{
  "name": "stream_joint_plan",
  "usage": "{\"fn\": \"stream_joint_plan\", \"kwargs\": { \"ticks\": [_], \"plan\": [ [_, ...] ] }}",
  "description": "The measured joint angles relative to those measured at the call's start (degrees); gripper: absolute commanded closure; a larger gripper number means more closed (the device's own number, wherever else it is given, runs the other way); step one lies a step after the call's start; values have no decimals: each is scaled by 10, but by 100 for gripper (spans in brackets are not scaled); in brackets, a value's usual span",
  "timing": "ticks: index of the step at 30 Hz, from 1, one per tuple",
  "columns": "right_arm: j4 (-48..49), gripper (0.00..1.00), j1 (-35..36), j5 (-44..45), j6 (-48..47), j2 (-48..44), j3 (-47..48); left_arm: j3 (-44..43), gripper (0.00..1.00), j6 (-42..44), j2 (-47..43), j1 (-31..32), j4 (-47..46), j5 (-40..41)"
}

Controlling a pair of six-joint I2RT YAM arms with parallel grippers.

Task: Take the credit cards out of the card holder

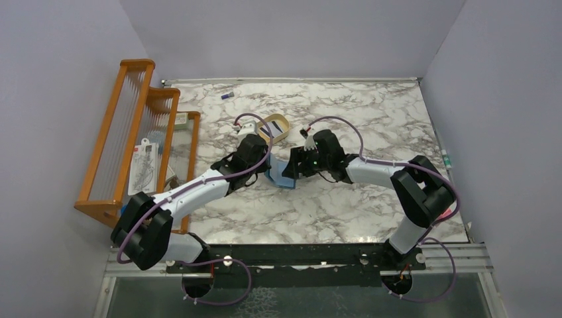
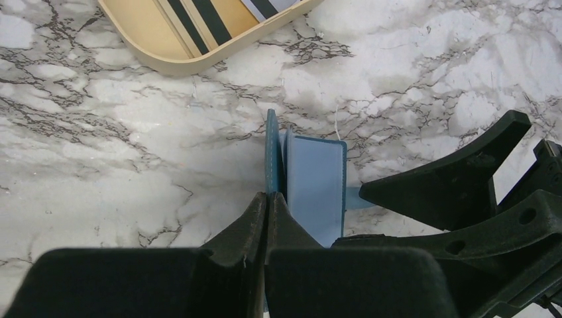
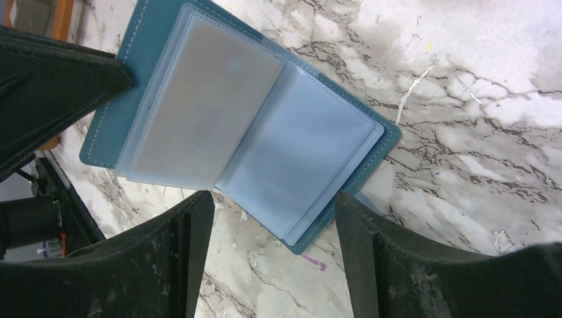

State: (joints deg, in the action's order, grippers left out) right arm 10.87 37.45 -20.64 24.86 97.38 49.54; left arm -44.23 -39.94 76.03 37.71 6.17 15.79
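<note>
Marble table [image 1: 371, 199], orange wooden rack [image 1: 112, 146] parked along the left edge of the top view. A white packet [image 1: 142, 165] is propped in the rack, but its print is too small to be read. A small purple object [image 1: 227, 96] can be seen near the far edge, well apart from everything else.

A tan oval tray [image 2: 179, 66] is sat in the upper left of the left wrist view, with striped credit cards [image 2: 199, 20] lying in it. Nothing lies between tray and wallet except bare marble.

The card holder [image 3: 265, 132] is found mid-table between the two arms, spread open with its frosted pale-blue sleeves facing up. Whether a card is tucked in those sleeves can't be told. No lettering can be made out on the cover or on the sleeves.

The left gripper [image 2: 267, 199] is closed tight, and the edge of the teal cover is pinched between its fingers. The right gripper [image 3: 273, 199] is spread wide, its jaws set either side of the holder's lower edge, with nothing gripped. Its black fingers [image 2: 450, 189] crowd the right side of the left wrist view.
</note>
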Motion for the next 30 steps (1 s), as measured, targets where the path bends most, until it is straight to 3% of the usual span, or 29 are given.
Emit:
{"fn": "stream_joint_plan", "kwargs": {
  "ticks": [16, 26, 30],
  "plan": [
    [13, 27, -7, 11, 12, -8, -12, -14, 100, 26, 21, 14, 16, 24],
    [57, 24, -8, 54, 19, -125, -69, -5, 100, 22, 38, 14, 3, 27],
    [78, 24, -9, 36, 25, -120, -57, 23, 100, 11, 61, 14, -26, 27]
  ]
}}
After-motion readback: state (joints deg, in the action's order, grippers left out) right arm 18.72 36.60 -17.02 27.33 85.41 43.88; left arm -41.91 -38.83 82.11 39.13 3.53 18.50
